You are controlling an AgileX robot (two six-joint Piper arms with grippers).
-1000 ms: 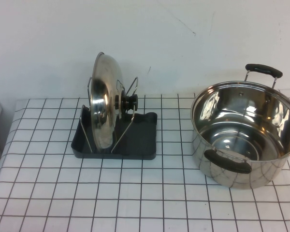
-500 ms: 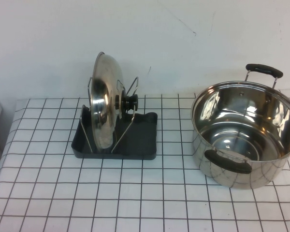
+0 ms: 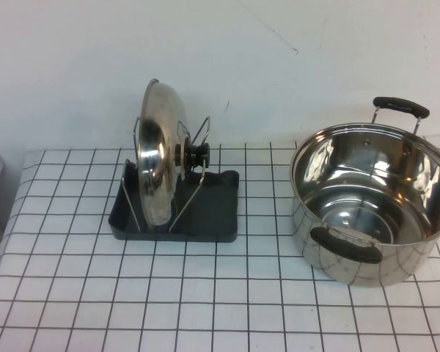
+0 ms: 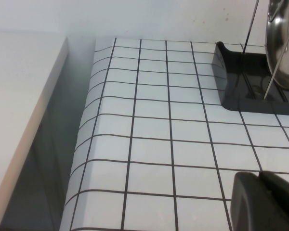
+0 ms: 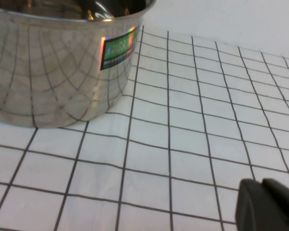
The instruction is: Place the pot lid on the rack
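Note:
The shiny steel pot lid (image 3: 158, 165) stands on edge between the wire loops of the dark grey rack (image 3: 213, 213), its black knob (image 3: 198, 156) facing right. The lid's rim (image 4: 284, 53) and the rack's tray (image 4: 241, 82) show in the left wrist view. My left gripper (image 4: 260, 179) is shut and empty, low over the table's left end, apart from the rack. My right gripper (image 5: 262, 185) is shut and empty over the table to the right of the pot. Neither arm shows in the high view.
A deep steel pot (image 3: 370, 202) with two black handles stands open at the right; its wall (image 5: 58, 62) shows in the right wrist view. The checked tablecloth (image 3: 205, 308) covers the table. The table's left edge (image 4: 82, 159) drops off beside a white counter (image 4: 19, 106).

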